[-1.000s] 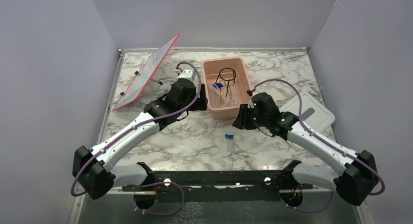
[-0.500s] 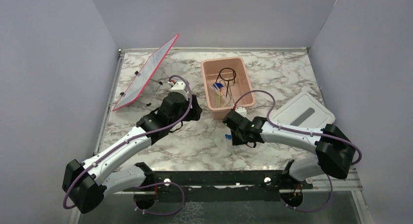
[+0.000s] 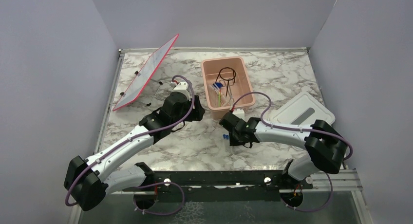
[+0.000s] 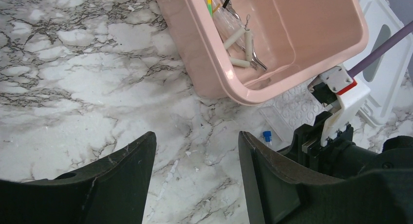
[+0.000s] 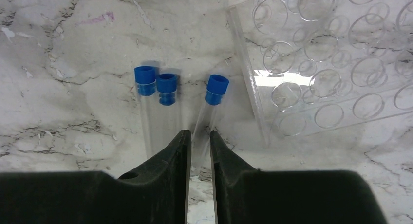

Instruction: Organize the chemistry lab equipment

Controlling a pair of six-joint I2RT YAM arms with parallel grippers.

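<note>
The right pincer is drawn in to a narrow slot with its fingers either side of the lower end of a clear tube with a blue cap, which lies flat on the marble desk. Two more blue-capped tubes lie side by side just to its left, touching each other and apart from the fingers. A clear plate with round holes sits just beside the first tube on the other side.

The left pincer is spread wide and holds nothing. It hangs over bare desk near the front corner of the pink tub. In the tub lie the green-yellow stick, the metal tweezers and the black wire ring stand.

A second ago the right arm stood by the tub's right front corner, with the tubes lying free in front of it. It has since swung down and left onto them, uncovering the white lid. The left arm has drawn back a little from the tub's side.

A faint pink mark on the desk is too smudged to read.
</note>
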